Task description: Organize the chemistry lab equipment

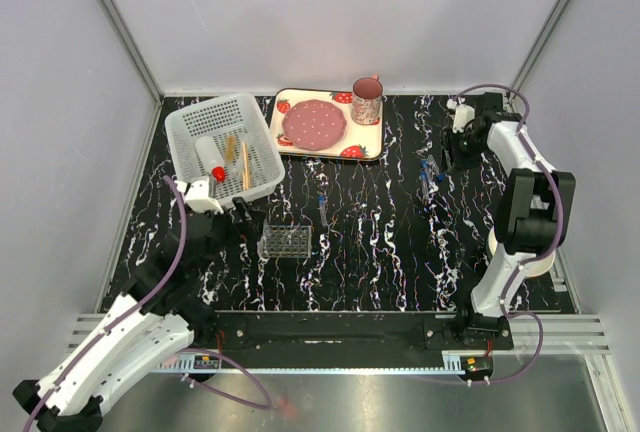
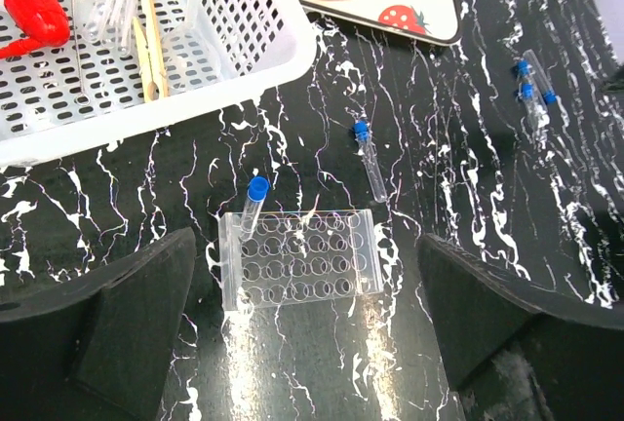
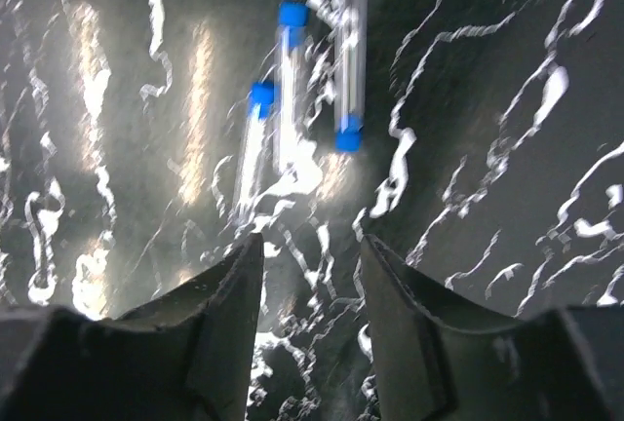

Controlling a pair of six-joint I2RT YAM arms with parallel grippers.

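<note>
A clear plastic grid rack (image 1: pixel 285 242) stands on the black marbled table; in the left wrist view (image 2: pixel 297 257) one blue-capped tube (image 2: pixel 255 202) sits in its corner. My left gripper (image 1: pixel 222 210) (image 2: pixel 304 314) is open and empty, just short of the rack. A loose blue-capped tube (image 2: pixel 369 158) lies beyond the rack. A white perforated basket (image 1: pixel 200 122) holds a red-capped bottle (image 1: pixel 215 167) and wooden sticks (image 1: pixel 245 162). My right gripper (image 1: pixel 447 155) (image 3: pixel 312 246) is open and empty above three blue-capped tubes (image 3: pixel 292 80) lying side by side.
A strawberry-printed tray (image 1: pixel 370 142) with a pink plate (image 1: pixel 313 124) and a mug (image 1: pixel 367 100) sits at the back centre. A cream round object (image 1: pixel 545 264) is partly hidden behind the right arm. Walls enclose the table on three sides.
</note>
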